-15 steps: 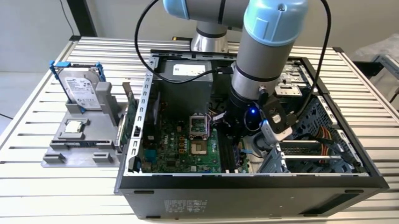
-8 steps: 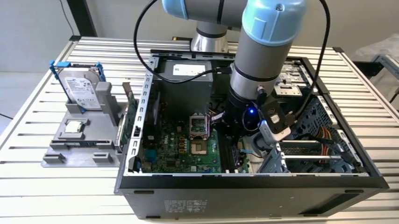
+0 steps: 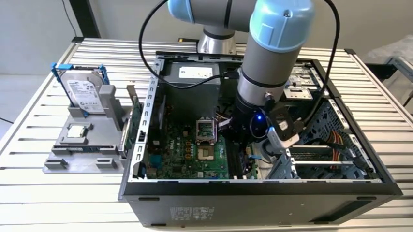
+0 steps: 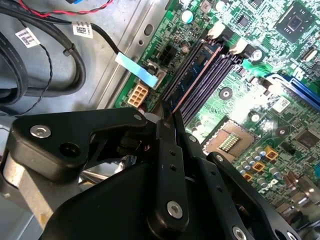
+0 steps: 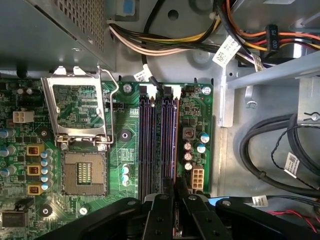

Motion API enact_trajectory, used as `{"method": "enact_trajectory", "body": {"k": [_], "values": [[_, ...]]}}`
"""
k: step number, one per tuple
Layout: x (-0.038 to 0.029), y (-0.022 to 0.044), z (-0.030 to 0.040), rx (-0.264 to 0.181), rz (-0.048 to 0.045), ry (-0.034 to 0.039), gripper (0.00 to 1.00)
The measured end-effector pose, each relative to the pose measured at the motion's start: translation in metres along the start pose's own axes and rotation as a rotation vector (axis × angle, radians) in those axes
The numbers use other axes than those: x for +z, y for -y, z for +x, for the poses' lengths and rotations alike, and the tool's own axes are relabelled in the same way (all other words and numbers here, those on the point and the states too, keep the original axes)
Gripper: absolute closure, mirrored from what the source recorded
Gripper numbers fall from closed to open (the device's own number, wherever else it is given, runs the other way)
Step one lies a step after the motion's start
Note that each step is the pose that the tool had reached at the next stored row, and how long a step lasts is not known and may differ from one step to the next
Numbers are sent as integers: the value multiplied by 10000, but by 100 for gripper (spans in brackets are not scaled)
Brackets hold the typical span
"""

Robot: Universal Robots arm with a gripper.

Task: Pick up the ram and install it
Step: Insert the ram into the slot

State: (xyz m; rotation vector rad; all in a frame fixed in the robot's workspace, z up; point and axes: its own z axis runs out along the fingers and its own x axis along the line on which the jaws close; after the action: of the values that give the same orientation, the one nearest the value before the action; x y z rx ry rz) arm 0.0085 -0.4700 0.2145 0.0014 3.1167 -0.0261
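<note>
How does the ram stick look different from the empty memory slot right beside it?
In the second wrist view, the ram is a bluish-green board standing on edge, while the empty slot is a dark, open channel. The gripper sits over the ram's near end; the empty slot's near end is covered too. They run parallel and look about equally long.

The gripper (image 4: 167,117) is matt black plastic or coated metal, hard to tell which, with bright steel screws. At upper centre of the second wrist view, the ram (image 4: 192,75) shows glossy dark chips. The motherboard (image 5: 130,117) is glossy green laminate. The socket frame (image 5: 80,107) is shiny bare metal. The table (image 3: 38,183) is brushed, ribbed aluminium.
</note>
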Motion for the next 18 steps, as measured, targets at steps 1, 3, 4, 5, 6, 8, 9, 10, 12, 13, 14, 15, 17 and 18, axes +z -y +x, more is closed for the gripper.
{"method": "enact_trajectory", "body": {"k": [1,3,4,5,6,8,9,10,12,13,14,15,17,18], "values": [[7,1,0,-1,-7,0,100],[11,0,0,0,-22,-1,100],[14,-2,0,0,-33,1,100],[14,-2,0,1,-39,2,100],[15,-2,0,1,-46,1,100],[18,-5,-1,1,-78,4,0],[20,-5,0,2,-77,3,0],[17,-3,0,2,-72,3,0],[15,-2,0,1,-78,2,0],[14,-2,0,1,-82,2,0],[13,-2,0,1,-82,2,0],[1,0,0,1,-79,-3,0],[-38,-1,-1,2,-82,-10,0],[-63,0,-2,1,-81,-18,0]]}}
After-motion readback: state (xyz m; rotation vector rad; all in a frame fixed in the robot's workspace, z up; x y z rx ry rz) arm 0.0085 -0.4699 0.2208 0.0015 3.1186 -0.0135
